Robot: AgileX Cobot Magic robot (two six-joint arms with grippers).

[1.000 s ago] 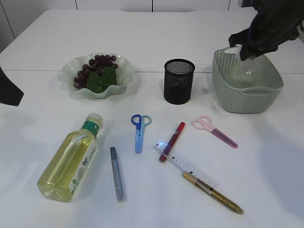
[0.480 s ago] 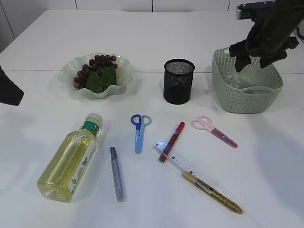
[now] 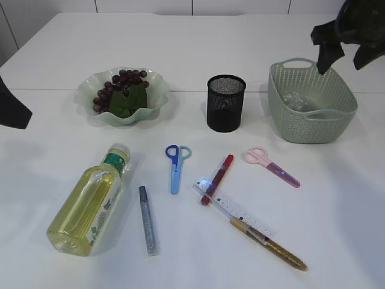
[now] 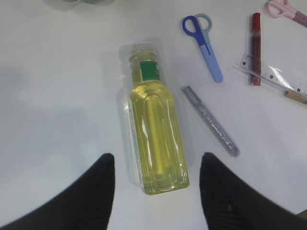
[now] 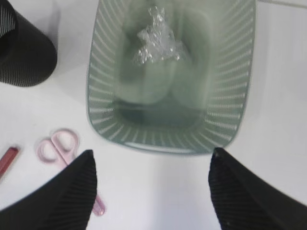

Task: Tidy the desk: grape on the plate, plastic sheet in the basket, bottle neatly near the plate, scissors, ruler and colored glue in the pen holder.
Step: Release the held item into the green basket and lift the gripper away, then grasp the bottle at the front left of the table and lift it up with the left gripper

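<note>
Now crumpled clear plastic sheet (image 5: 157,40) lies in basket (image 5: 240,115) (right gripper (image 5: 151,191) spread, empty).

The exterior camera looks down at a slant across my whole table. My left wrist looks straight down, close over the bottle (image 4: 153,124). My right wrist looks down into the basket (image 5: 168,139); both share pink scissors (image 5: 67,158) with the exterior.

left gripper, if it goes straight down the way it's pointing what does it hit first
Most likely the bottle: it lies on its side on the table, framed between the open left gripper fingers. How far above it the gripper hangs is unclear.
</note>
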